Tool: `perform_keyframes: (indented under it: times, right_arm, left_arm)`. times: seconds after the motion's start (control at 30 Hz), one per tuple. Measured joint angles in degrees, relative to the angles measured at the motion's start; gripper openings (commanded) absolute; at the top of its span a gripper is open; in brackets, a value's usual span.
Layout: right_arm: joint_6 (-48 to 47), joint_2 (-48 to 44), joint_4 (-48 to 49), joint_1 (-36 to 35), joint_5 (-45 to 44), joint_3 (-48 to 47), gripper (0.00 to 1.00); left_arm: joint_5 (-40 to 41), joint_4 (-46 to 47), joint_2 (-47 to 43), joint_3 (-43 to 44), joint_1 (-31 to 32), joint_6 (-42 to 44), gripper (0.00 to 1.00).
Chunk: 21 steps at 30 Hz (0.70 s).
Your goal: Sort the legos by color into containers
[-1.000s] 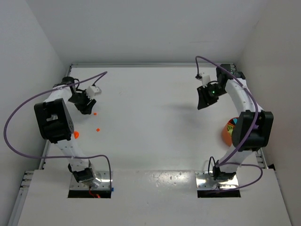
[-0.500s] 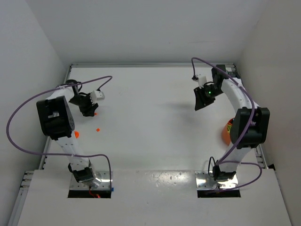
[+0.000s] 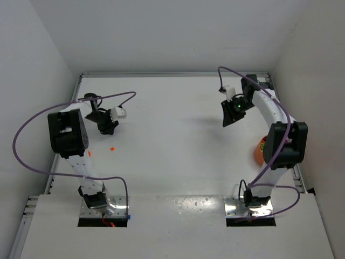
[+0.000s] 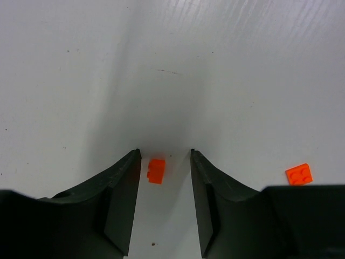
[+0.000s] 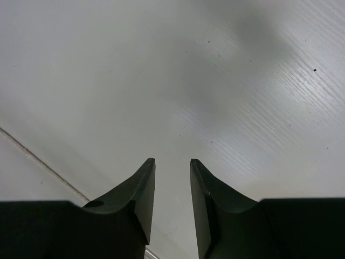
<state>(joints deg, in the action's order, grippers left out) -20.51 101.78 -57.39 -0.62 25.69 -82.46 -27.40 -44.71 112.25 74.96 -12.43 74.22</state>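
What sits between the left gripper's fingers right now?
A small orange brick lies on the table between the left gripper fingers, apparently touching neither; the left wrist view shows it.

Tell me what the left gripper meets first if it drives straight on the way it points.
The left gripper would most likely meet the orange brick lying between its jaws, then the table; depth is unclear.
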Motion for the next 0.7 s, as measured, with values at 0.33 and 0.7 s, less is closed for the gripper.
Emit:
perform_keyframes:
  times: [0.33,0.7]
  right_arm:
    - [0.00,0.44,0.04,0.00,-0.15,-0.02,0.33]
    - [0.00,0.44,0.17,0.00,-0.20,-0.02,0.33]
  left_arm:
    - [0.68,1.44,0.04,-0.22,-0.02,-0.76,0.42]
    - [1.14,1.57,0.04,-0.26,-0.22,-0.74,0.41]
